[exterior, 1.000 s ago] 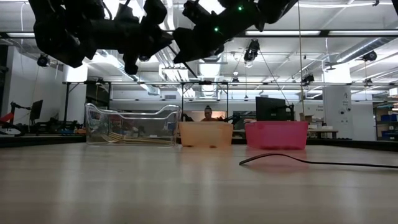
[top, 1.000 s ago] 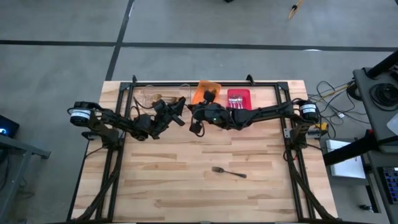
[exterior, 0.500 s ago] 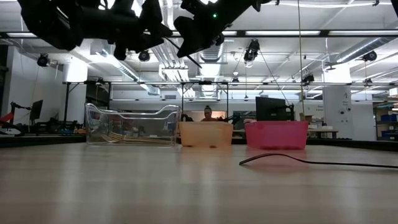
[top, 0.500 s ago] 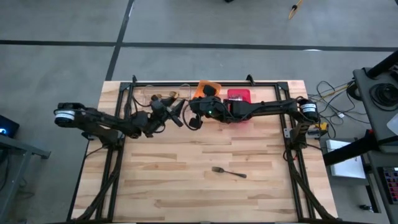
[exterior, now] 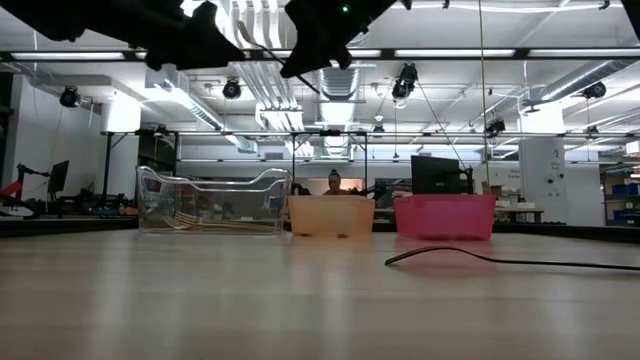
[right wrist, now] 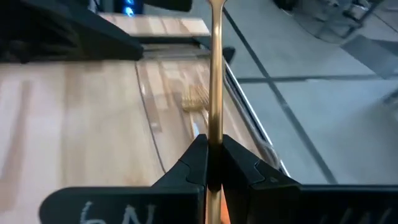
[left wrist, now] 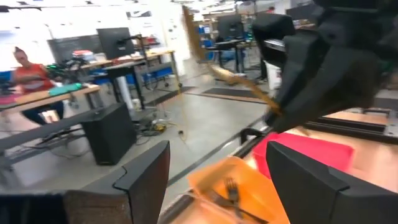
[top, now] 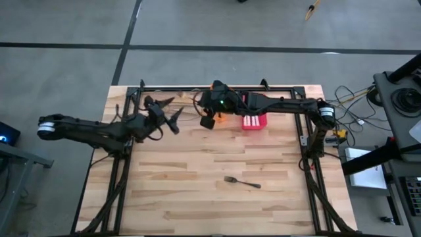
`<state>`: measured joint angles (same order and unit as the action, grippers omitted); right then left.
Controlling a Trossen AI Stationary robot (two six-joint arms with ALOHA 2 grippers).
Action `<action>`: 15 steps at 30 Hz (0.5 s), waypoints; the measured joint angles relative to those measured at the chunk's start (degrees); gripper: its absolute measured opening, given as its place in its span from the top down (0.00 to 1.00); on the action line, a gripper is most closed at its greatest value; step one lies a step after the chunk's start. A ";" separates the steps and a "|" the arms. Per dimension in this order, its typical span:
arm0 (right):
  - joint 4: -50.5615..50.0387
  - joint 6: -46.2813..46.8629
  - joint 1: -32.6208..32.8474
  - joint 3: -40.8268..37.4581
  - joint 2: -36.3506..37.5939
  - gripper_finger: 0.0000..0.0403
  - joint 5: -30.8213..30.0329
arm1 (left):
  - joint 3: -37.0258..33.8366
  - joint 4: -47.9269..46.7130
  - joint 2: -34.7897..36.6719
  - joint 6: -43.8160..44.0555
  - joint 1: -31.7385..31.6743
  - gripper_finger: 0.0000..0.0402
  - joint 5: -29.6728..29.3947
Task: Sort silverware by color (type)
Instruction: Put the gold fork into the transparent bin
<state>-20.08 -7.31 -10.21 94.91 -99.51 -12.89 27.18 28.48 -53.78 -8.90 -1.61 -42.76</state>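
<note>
Overhead, right gripper (top: 199, 100) sits high above the back of the table (top: 197, 191), between the clear bin (top: 158, 100) and the orange bin (top: 220, 93). Its fingers are pressed tight on a gold utensil (right wrist: 216, 74); in the right wrist view the slim gold stem runs straight out from between the pads, with the clear bin's wall and gold forks (right wrist: 196, 96) inside it beyond. Same gold piece shows in the left wrist view, slanting out from the right arm's dark housing.

Left gripper (top: 161, 112) is pulled toward the table's left side, near the clear bin, jaws spread wide and holding nothing. Its wrist view shows two dark fingers (left wrist: 146, 177) well apart, the orange bin with a dark fork (left wrist: 232, 190) in it between them, and the red bin (left wrist: 298, 149) just beside that.

Red bin holds several silver pieces with pale handles (top: 251, 122).

One black fork (top: 242, 182) lies alone on the front half of the table, well apart from all three bins.

Low view: a person (exterior: 333, 183) sits in the room behind the bins.
</note>
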 joint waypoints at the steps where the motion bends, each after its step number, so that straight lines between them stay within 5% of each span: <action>1: 0.02 0.00 -0.52 0.61 -0.20 0.97 1.36 | 0.00 -1.32 1.54 -0.62 0.00 0.38 -0.89; 15: -10.00 -7.41 -5.00 22.18 -17.38 0.97 4.39 | 0.00 -9.16 19.21 -11.57 0.00 0.38 -5.47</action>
<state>-30.08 -14.72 -15.21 117.09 -116.89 -8.50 27.18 19.32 -34.58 -20.46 -1.60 -48.23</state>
